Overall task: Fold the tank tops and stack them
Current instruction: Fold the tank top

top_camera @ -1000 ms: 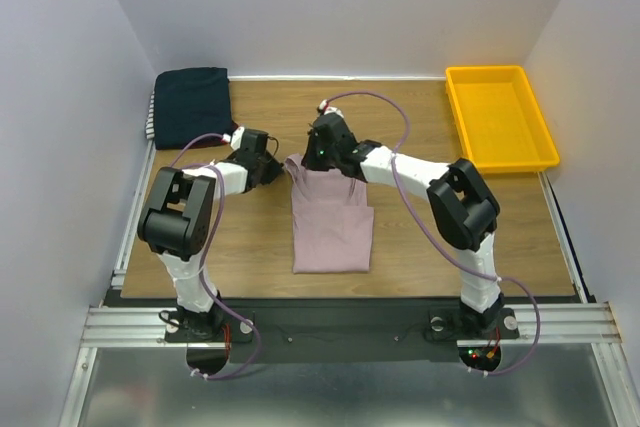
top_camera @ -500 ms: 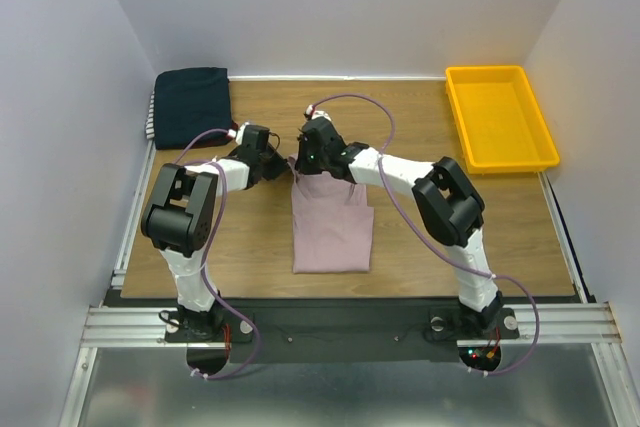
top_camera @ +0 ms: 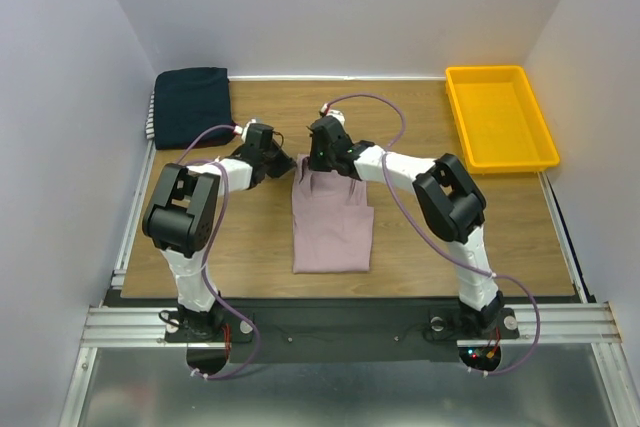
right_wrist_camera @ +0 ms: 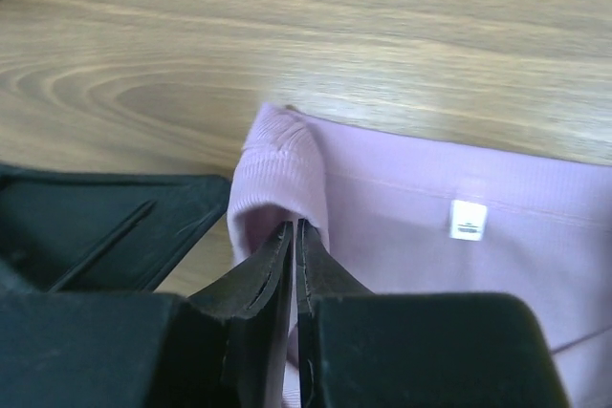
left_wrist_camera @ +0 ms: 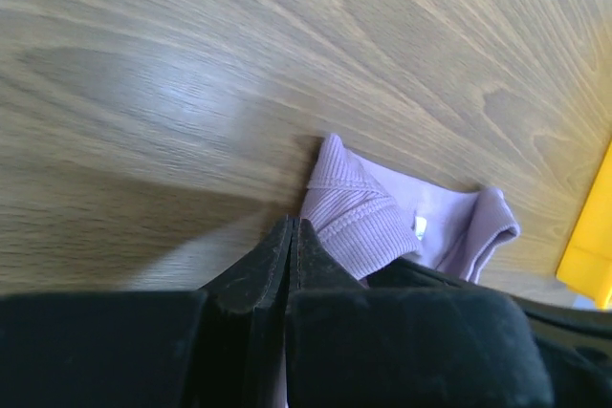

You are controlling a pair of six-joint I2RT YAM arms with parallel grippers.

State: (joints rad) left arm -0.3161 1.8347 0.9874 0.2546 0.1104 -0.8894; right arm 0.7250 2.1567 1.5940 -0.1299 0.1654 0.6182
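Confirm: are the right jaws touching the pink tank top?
Touching. The right wrist view shows the right jaws shut and pinching the pink tank top at its ribbed strap edge, with cloth wrapped against both tips and no gap.

The navy top (top_camera: 192,105) covers all but a striped edge (top_camera: 152,119) beneath.

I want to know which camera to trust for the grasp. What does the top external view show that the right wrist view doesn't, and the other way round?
Only the top external view: the whole outline of the pink tank top, the whole folded stack with navy uppermost at the far left corner, and the yellow tray. Only the right wrist view: the small white label and the ribbed strap looped over the shut fingertips of the right gripper. Both: the pink top lying on the wooden table.
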